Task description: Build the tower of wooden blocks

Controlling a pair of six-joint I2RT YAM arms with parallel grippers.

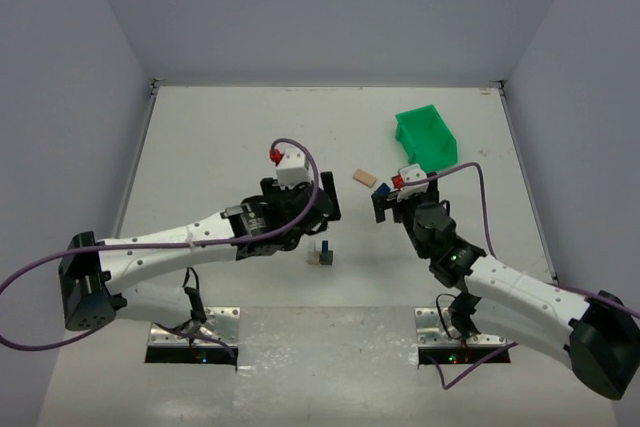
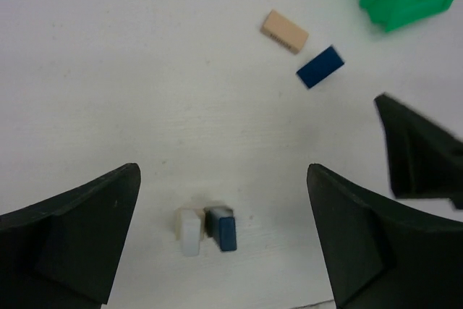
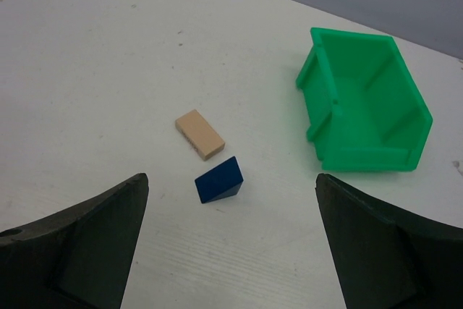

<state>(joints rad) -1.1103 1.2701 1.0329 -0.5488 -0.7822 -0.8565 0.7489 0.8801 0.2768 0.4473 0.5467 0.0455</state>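
The wood block tower (image 1: 322, 254) is a small stack standing on the white table near the middle front. From above it shows a pale block (image 2: 189, 231) beside a dark blue block (image 2: 225, 233). My left gripper (image 2: 223, 179) hangs open above the tower with nothing between its fingers, and also shows from above (image 1: 322, 209). A tan plank (image 3: 200, 134) and a dark blue wedge (image 3: 219, 179) lie loose on the table. My right gripper (image 3: 231, 179) stands open just above the wedge, holding nothing (image 1: 385, 205).
A green plastic bin (image 1: 427, 137) sits at the back right, just beyond the plank and wedge. The right gripper's black finger (image 2: 419, 153) shows at the right of the left wrist view. Grey walls enclose the table on three sides.
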